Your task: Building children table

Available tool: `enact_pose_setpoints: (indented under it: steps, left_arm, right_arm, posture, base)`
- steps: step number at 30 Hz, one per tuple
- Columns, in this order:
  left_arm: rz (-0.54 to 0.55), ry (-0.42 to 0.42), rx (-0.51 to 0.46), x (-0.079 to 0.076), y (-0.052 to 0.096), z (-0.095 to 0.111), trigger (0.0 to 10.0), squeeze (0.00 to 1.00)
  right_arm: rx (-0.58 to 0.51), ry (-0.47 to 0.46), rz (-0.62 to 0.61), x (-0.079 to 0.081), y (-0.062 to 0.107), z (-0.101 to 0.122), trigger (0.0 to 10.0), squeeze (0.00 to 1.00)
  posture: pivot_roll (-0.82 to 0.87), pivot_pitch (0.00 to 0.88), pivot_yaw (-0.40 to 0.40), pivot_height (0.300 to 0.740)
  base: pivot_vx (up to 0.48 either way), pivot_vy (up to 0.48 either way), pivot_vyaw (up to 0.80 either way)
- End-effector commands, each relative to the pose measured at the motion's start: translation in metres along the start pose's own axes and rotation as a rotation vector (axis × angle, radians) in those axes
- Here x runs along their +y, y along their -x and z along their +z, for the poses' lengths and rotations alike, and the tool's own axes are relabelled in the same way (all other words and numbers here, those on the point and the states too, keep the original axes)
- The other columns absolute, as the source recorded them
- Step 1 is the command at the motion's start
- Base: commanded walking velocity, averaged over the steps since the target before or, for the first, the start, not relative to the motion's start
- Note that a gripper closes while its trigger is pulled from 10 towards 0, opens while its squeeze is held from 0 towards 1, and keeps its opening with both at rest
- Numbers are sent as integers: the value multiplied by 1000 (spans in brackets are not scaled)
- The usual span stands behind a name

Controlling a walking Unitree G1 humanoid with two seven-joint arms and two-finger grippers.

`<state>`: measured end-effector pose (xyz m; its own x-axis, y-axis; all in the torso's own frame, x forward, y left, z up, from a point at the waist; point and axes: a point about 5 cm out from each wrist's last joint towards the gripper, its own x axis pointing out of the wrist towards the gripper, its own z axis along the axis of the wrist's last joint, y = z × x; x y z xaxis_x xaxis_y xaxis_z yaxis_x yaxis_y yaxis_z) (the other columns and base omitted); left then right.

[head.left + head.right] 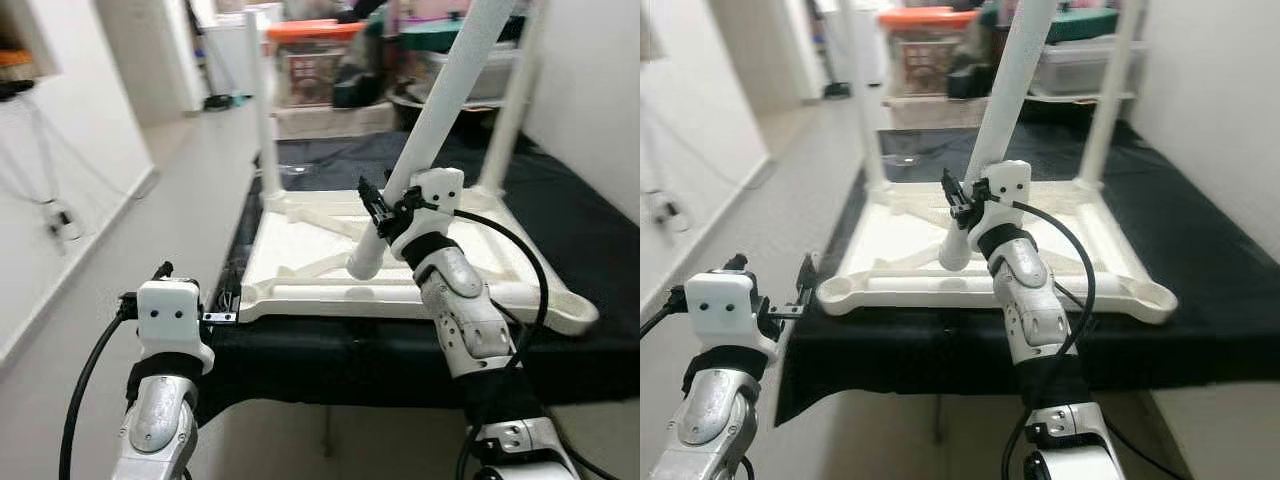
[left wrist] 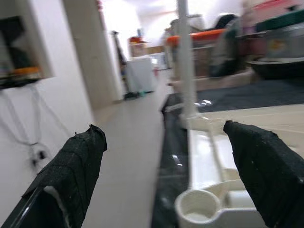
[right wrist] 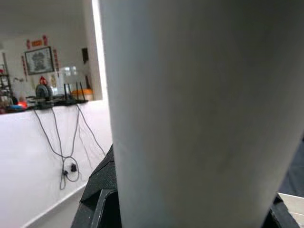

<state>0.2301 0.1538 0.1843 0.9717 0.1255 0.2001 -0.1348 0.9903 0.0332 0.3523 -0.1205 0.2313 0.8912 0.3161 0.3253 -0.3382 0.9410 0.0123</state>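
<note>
Black cloth point(image 1: 560, 230) covers a low tabletop in a pale room, with a white wall point(image 1: 60, 180) on the robot's left and storage boxes point(image 1: 310, 60) stacked at the far end. On the cloth lies a white children's table top point(image 1: 300, 250), upside down, its underside ribs showing. Two white legs already stand upright at its far corners: the far left leg point(image 1: 266, 120) and the far right leg point(image 1: 512, 110).

The right gripper point(image 1: 378, 213) holds a third white leg point(image 1: 440, 110). Its long axis is tilted: the lower end point(image 1: 364, 262) is above the upturned underside near the middle, and the upper end leans back toward the robot and toward its right, running out of the top of the head views. The jaws are closed around this leg just above its lower end; in the right wrist view the leg point(image 3: 199, 114) sits between the black fingers point(image 3: 97, 190).

The left gripper point(image 1: 222, 305) hovers just off the near left corner of the table top, beside a round socket point(image 2: 197, 209). Its jaws stand wide apart and hold nothing, the fingers point(image 2: 71, 171) well separated in the left wrist view.
</note>
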Motion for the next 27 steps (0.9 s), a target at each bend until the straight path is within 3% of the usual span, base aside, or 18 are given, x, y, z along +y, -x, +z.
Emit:
enact_pose_setpoints:
  steps: [1,10,20,27]
  left_arm:
    - [7,-11,5,-2,-1,0,10000,0]
    - [0,-26,12,-4,-4,0,10000,0]
    - [13,-27,17,-4,-5,0,10000,0]
    - [23,-25,12,-3,-6,1,10000,0]
  right_arm:
    - [-2,-5,-14,-2,0,1,10000,0]
    - [15,-28,-11,7,5,-4,10000,0]
    - [18,-33,-11,9,4,-6,10000,0]
    - [12,-35,-4,13,3,-6,10000,0]
  posture:
    - [-70,0,22,740]
    - [-102,0,47,740]
    - [-99,0,44,740]
    - [-98,0,42,740]
  base:
    - [0,0,0]
    - [0,0,0]
    - [0,0,-794]
    - [0,0,0]
